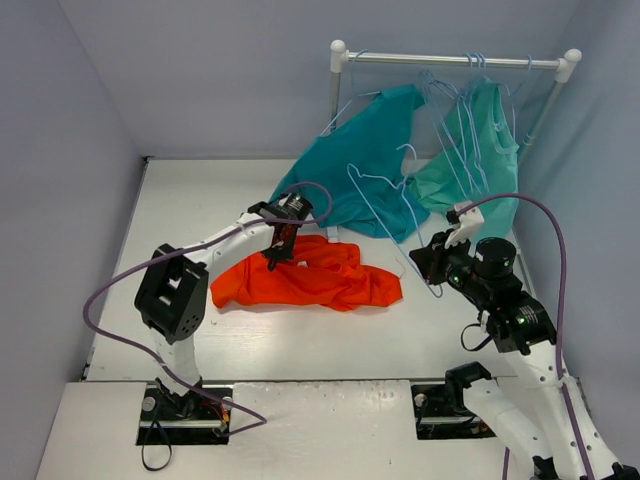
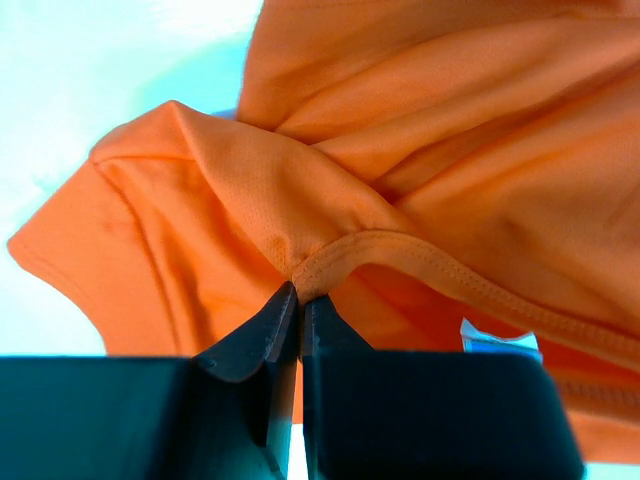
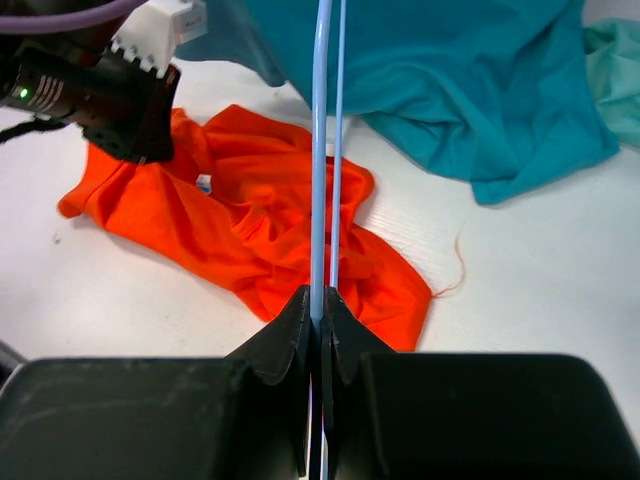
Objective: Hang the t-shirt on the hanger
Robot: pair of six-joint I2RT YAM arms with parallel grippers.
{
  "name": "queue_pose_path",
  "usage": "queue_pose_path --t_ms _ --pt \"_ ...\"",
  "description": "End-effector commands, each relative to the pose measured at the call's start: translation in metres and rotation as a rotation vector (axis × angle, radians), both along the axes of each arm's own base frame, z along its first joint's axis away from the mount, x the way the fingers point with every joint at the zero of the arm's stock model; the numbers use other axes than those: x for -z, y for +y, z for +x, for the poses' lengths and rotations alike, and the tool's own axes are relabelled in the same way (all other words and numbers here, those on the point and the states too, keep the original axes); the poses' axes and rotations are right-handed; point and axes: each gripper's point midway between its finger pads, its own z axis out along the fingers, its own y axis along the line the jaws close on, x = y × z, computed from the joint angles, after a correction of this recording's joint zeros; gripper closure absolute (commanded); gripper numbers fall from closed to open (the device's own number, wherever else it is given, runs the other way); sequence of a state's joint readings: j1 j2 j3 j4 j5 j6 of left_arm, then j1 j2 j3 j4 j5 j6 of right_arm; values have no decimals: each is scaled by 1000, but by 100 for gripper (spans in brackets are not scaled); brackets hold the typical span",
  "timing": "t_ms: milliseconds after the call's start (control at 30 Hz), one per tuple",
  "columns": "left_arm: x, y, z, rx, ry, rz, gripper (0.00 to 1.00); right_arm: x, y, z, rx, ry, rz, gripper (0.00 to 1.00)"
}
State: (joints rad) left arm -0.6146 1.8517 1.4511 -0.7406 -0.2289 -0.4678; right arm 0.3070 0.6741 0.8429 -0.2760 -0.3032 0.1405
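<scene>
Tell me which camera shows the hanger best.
The top external view: the hanger shows almost whole, hook and triangle. The right wrist view shows only two wires leaving its end effector. The left wrist view shows none of it.

The left arm [image 1: 215, 248] is reaching toward mid-frame, the left gripper [image 1: 278, 250] tipping downward with fingers [image 2: 250, 345] pinching shut on the t-shirt [image 1: 320, 282]. At right, the right gripper [image 1: 425, 260] is pointing left, clamping the hanger [image 3: 320, 150].

One t-shirt [image 1: 320, 280], one teal shirt [image 1: 370, 160], one green garment [image 1: 485, 150], one rack [image 1: 455, 61], one hanger [image 3: 320, 150] off it, several more on it
</scene>
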Motion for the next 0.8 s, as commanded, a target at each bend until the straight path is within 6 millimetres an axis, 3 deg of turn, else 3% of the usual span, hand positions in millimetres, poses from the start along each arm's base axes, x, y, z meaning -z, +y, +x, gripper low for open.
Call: queue_pose_path --t_ms 0,300,533,767 --pt "-42 16 12 48 -91 -29 100 -23 19 -9 -117 -81 42 100" --pt "-67 48 23 70 -115 -57 100 -21 50 -43 -354 -80 80 100" --pt "-87 61 26 37 -109 -69 100 -8 71 -55 -460 -16 91 100" --pt "-109 66 17 17 -68 -65 100 7 83 -53 -492 45 78 100"
